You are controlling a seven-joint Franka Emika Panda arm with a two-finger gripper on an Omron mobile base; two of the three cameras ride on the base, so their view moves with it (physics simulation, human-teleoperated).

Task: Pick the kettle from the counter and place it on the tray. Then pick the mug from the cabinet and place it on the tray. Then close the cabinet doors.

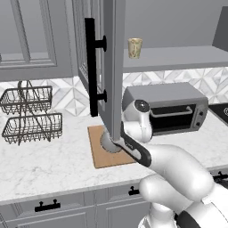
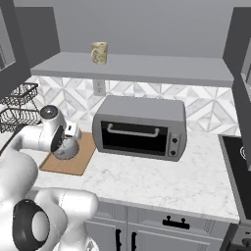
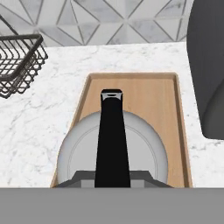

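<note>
Hand view: kettle [image 3: 112,153] over near end of tray [image 3: 148,94], black handle running up the middle. Jaws apparently around it, but opening and contact hidden, so grip cannot be told. First placement likely nearly done, release pending. Mug [image 2: 99,53] on cabinet shelf [image 2: 147,67], unfetched. Cabinet door [image 1: 111,67] open, unclosed.

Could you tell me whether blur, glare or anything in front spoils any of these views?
Left base view: sharp, but the open cabinet door hides much of the kettle. Right base view: even light, no glare. Hand view: crisp, soft shadowless light on the tray.
</note>
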